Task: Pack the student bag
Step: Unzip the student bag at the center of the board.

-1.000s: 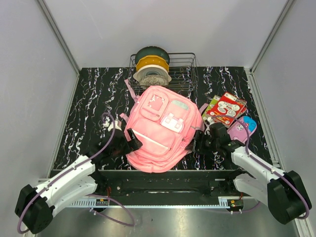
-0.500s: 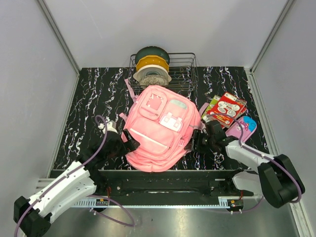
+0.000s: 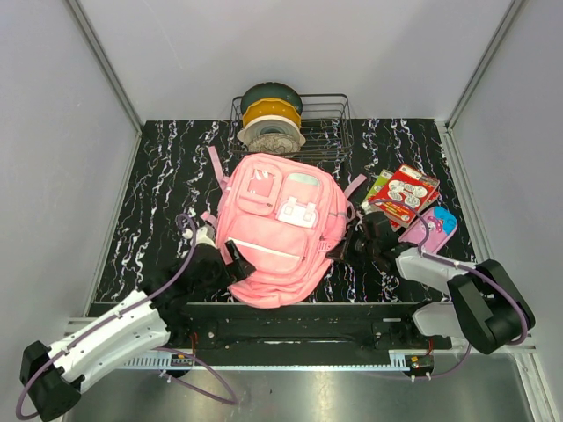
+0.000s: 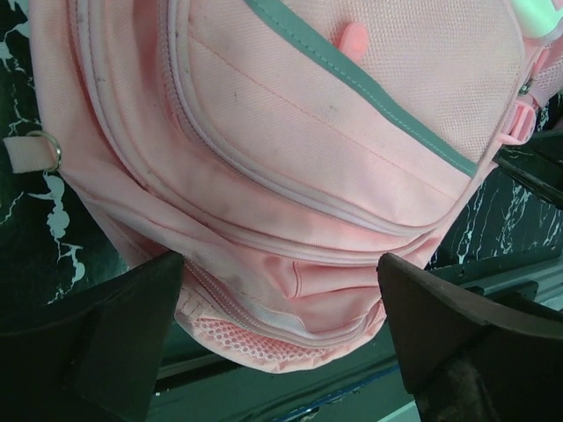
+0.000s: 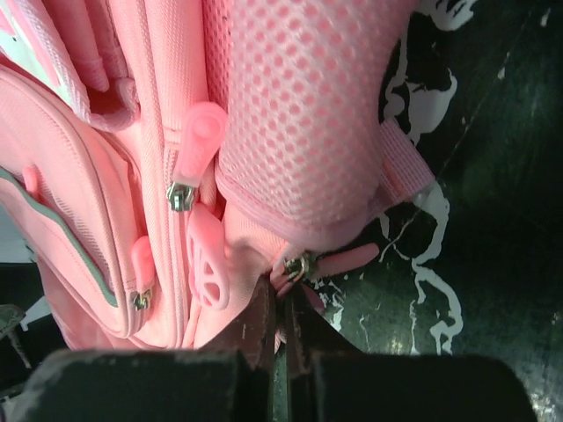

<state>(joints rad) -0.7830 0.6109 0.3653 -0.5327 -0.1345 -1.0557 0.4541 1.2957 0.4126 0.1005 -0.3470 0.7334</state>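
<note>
The student bag (image 3: pixel 281 224), a large soft pink backpack, lies front side up in the middle of the black marbled table. My left gripper (image 3: pixel 230 260) is open at its lower left corner. In the left wrist view the wide-apart fingers (image 4: pixel 114 325) flank the bag's mesh bottom edge (image 4: pixel 264 338) without touching it. My right gripper (image 3: pixel 345 244) is at the bag's right side. The right wrist view shows it (image 5: pixel 281 294) shut on a pink zipper pull (image 5: pixel 347 261) beside a metal slider (image 5: pixel 299 266), below the mesh side pocket (image 5: pixel 299 105).
A wire basket (image 3: pixel 339 123) at the back holds bowls and plates. Red and green booklets (image 3: pixel 403 193) and a small pink pencil case (image 3: pixel 431 229) with a blue end lie right of the bag. The metal rail (image 3: pixel 290 321) runs along the near table edge.
My right gripper has closed on the zipper pull at the bag's right side. The bag's top has shifted slightly left. The left gripper stayed open beside the bag's lower left.
</note>
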